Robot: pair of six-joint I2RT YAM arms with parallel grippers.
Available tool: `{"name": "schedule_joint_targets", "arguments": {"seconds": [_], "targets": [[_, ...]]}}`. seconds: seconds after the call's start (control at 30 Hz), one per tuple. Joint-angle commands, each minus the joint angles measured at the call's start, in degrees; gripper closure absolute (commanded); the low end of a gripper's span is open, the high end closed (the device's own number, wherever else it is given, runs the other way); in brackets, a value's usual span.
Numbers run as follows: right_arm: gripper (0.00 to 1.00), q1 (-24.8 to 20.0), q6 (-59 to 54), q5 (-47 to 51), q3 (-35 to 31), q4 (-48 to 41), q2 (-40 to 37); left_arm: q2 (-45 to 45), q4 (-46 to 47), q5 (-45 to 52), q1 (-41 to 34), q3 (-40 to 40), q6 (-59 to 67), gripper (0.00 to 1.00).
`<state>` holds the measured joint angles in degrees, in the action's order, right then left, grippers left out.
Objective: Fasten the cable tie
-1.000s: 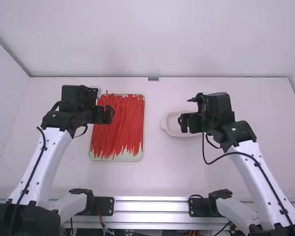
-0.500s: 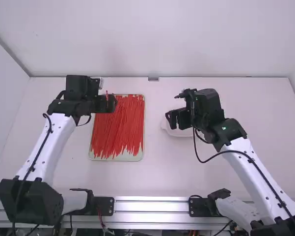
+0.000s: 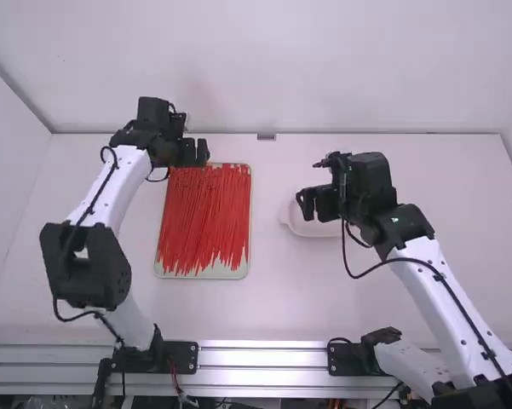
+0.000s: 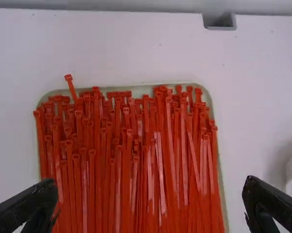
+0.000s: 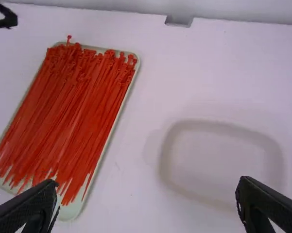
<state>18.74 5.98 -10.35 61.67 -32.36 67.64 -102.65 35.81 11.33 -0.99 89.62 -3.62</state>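
Observation:
Many red cable ties (image 3: 206,216) lie side by side on a pale tray (image 3: 243,271) at the table's left middle; they also show as cable ties (image 4: 131,165) and cable ties (image 5: 68,107) in the wrist views. One tie's head (image 4: 68,77) sticks out past the tray's far end. My left gripper (image 3: 190,153) hangs open over the tray's far end, holding nothing. My right gripper (image 3: 317,204) is open above a white dish (image 3: 300,223), well to the right of the tray.
The shallow white dish (image 5: 218,160) holds nothing. A small grey bracket (image 3: 266,135) sits on the back wall's foot, also seen as the bracket (image 4: 218,20). Bare table lies right of the dish and in front of the tray.
My left arm has swung away from the camera, from the tray's left side to its far end. The right gripper shifted slightly left then back over the dish.

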Motion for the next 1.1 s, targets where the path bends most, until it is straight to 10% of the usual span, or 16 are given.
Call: {"name": "schedule_joint_targets", "arguments": {"seconds": [0.0, 0.57, 1.07], "targets": [[0.02, 0.24, 0.24, -0.33, 1.68, -0.96, 0.74, -3.13, -0.09, -0.26, -0.17, 2.36, 0.42, 0.01], [0.02, -1.18, 0.26, -0.35, 1.64, -2.58, 0.74, -13.68, -12.2, -0.26, -0.74, 1.68, -0.98, 0.12], [0.02, -1.57, 0.24, -0.33, 1.64, -2.45, 1.7, -21.75, -16.2, -0.46, -1.73, 1.38, -1.09, 0.47]]}}
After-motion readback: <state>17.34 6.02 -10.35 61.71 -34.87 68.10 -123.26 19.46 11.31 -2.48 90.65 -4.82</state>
